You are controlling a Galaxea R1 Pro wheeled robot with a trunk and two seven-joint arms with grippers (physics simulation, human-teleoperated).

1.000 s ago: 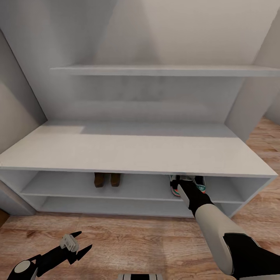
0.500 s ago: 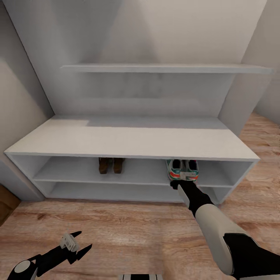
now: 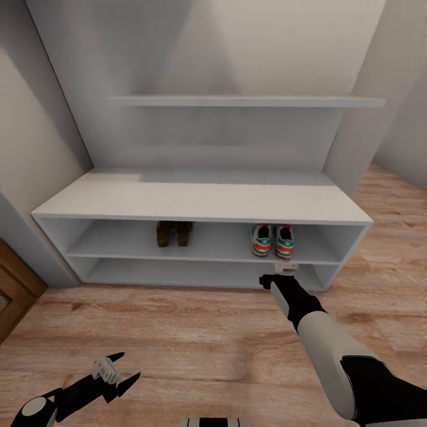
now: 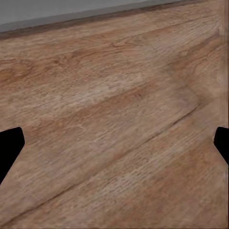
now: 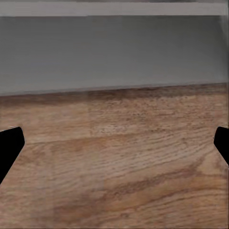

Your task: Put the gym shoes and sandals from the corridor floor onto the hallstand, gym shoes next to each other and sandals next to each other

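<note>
Head view gives you both gym shoes [image 3: 272,239] and both sandals [image 3: 174,233] paired on the hallstand [image 3: 201,201] upper tier, fronts shadowed. Your right claw [image 3: 283,268] and left claw [image 3: 120,370] gape empty above the corridor floor [image 3: 196,332].
</note>
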